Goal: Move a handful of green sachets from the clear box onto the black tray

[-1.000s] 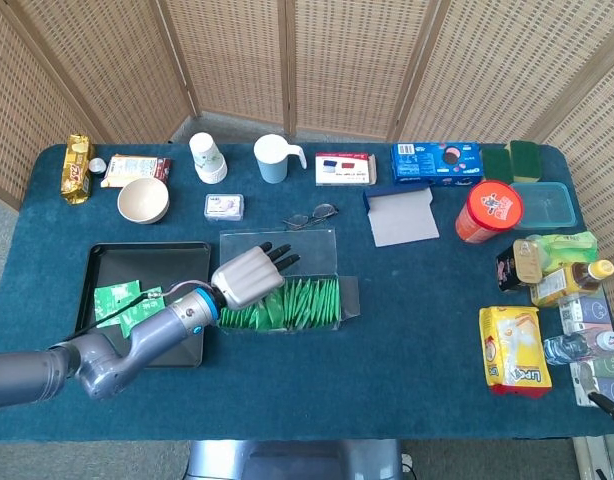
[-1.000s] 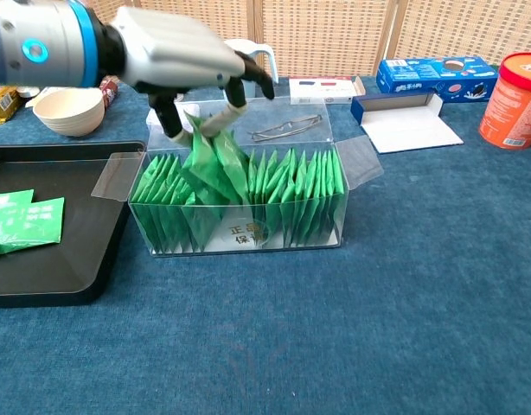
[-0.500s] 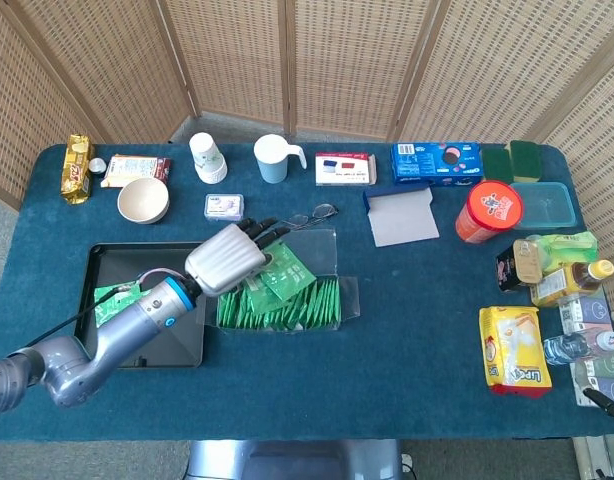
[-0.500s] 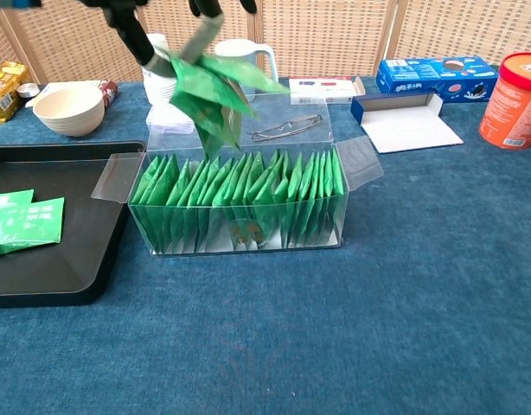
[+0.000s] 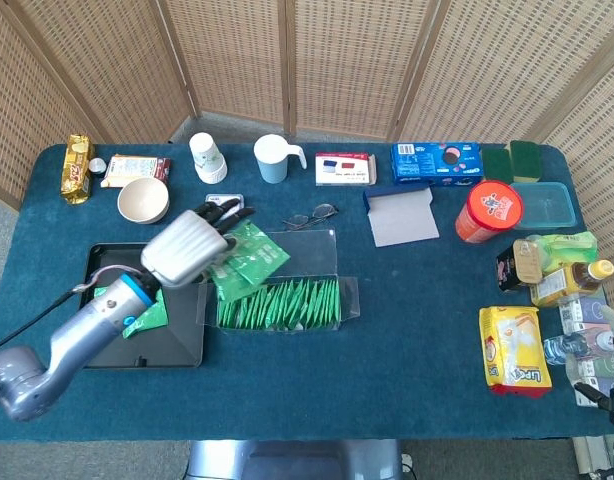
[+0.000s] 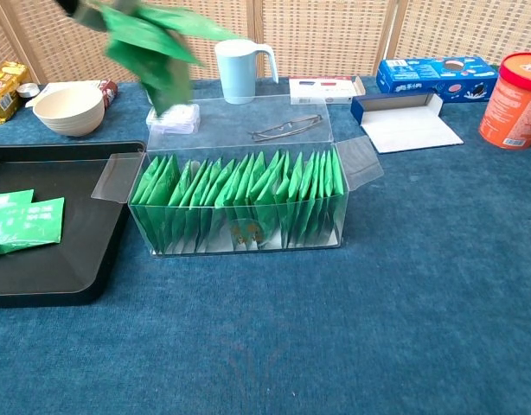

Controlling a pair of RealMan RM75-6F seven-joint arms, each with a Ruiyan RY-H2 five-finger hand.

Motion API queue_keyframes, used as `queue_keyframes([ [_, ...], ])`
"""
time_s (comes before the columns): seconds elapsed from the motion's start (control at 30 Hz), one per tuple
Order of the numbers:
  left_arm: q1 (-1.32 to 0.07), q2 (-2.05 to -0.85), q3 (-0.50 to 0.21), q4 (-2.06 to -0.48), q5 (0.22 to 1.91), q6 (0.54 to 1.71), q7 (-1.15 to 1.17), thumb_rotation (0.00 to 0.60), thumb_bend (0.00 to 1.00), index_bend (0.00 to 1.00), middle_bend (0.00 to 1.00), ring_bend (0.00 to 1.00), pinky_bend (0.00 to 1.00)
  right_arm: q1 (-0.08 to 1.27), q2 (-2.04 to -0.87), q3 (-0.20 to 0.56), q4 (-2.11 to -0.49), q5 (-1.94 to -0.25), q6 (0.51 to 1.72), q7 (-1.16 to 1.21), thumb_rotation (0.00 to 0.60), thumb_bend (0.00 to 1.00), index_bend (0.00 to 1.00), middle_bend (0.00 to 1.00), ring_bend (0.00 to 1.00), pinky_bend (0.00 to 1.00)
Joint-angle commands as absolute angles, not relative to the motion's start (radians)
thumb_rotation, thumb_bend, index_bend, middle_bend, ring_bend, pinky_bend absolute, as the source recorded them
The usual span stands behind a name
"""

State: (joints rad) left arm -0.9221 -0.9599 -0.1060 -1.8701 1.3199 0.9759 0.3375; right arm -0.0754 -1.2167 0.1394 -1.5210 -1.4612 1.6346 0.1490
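Left hand (image 5: 190, 247) lifted, fingers closed around a bunch of green sachets (image 5: 245, 258).
Bunch hangs above clear box's (image 5: 332, 240) left end, right of black tray (image 5: 182, 340).

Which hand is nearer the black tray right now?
Left. The left hand holds green sachets just beside the black tray's far right corner, above the clear box. The right hand is partly visible at the head view's right edge.

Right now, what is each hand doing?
Left hand: holding a bunch of green paper sachets above the clear plastic box.
Right hand: raised at the table's near right corner, partly in view.
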Motion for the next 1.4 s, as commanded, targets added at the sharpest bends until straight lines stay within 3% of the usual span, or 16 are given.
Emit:
queue_keyframes([
  [0.03,-0.874,-0.913,-0.088,-1.888,1.334,1.008,0.319,0.600,0.37,0.62,0.13,0.10,0.23,-0.066,-1.219,0.141,-1.527,-1.466,1.627,0.141,0.508,0.39,0.11,0.21,0.17,0.25],
  [0.37,-0.689,-0.811,-0.002,-1.889,1.343,1.092,0.257,0.600,0.37,0.62,0.13,0.10,0.23,-0.010,-1.233,0.144,-1.551,-1.486,1.573,0.102,0.508,0.39,0.11,0.21,0.17,0.25],
  [0.7,-0.546,-0.837,0.052,-1.810,1.296,1.144,0.243,0.600,0.37,0.60,0.13,0.10,0.23,0.029,-1.248,0.147,-1.556,-1.485,1.537,0.078,0.509,0.39,0.10,0.21,0.17,0.25],
  [0.77,-0.528,-0.849,0.056,-1.797,1.283,1.140,0.242,0.600,0.36,0.53,0.12,0.10,0.23,0.033,-1.247,0.147,-1.559,-1.486,1.535,0.074,0.509,0.39,0.10,0.21,0.17,0.25],
  [0.93,-0.520,-0.869,0.045,-1.806,1.230,1.113,0.292,0.600,0.30,0.23,0.06,0.07,0.23,0.031,-1.240,0.145,-1.564,-1.479,1.541,0.075,0.507,0.39,0.10,0.24,0.17,0.25],
  [1.03,-0.516,-0.877,0.037,-1.815,1.219,1.111,0.313,0.600,0.26,0.14,0.04,0.06,0.23,0.028,-1.239,0.142,-1.560,-1.475,1.542,0.079,0.508,0.39,0.10,0.23,0.17,0.25],
  [1.23,-0.502,-0.880,0.020,-1.838,1.196,1.124,0.342,0.600,0.22,0.03,0.02,0.06,0.23,0.029,-1.229,0.143,-1.558,-1.473,1.548,0.086,0.508,0.39,0.10,0.23,0.17,0.25],
  [1.4,-0.471,-0.859,0.010,-1.866,1.186,1.160,0.332,0.600,0.22,0.03,0.02,0.06,0.23,0.034,-1.217,0.148,-1.561,-1.469,1.547,0.082,0.508,0.39,0.10,0.22,0.17,0.25],
])
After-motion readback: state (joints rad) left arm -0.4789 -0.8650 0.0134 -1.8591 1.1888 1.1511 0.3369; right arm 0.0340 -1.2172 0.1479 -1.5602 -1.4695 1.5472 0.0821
